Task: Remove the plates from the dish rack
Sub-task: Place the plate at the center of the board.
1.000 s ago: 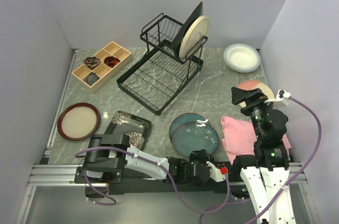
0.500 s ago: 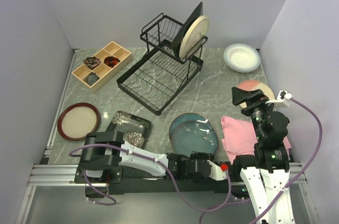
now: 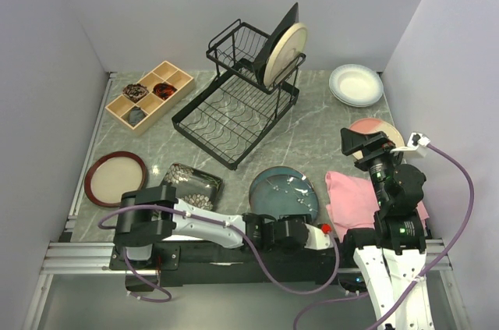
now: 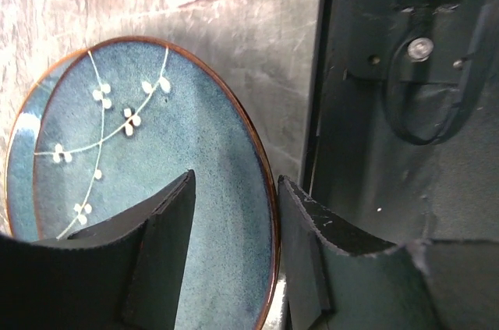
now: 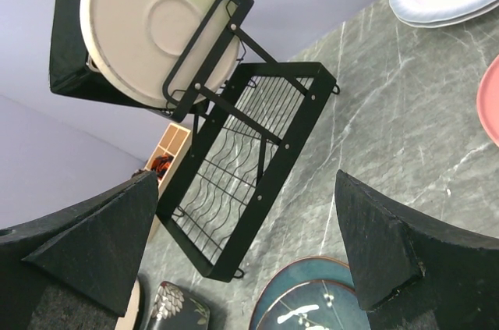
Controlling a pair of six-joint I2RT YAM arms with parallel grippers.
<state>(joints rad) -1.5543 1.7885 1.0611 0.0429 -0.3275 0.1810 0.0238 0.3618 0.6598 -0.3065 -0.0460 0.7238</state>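
Top external view: the dish rack (image 3: 234,111) stands on the grey marbled tabletop (image 3: 320,127), and its upright upper frame holds two plates on edge, a black square plate (image 3: 288,22) and, in front of it, a cream round plate (image 3: 284,53); the rack's flat lower grid is bare. On the near side of the rack, toward the arm bases, two teal plates (image 3: 284,193) lie one on the other. To the rack's near left lie a flowered black plate (image 3: 191,184) and, further left, a brown-rimmed tan plate (image 3: 115,178). Right of the rack sit stacked white plates (image 3: 356,84), and nearer than those a pink plate (image 3: 376,125), partly hidden by the right arm. A pink cloth (image 3: 355,197) lies to the rack's near right, just beside the teal plates, and a wooden tray (image 3: 150,96) sits left of the rack. In the left wrist view the left claw (image 4: 235,182) is low at the teal plates, its fingers parted with the plate rim running through the gap and not visibly pinched. The right wrist view shows the right claw (image 5: 245,178) spread wide and holding nothing, raised and aimed at the rack from its near right.
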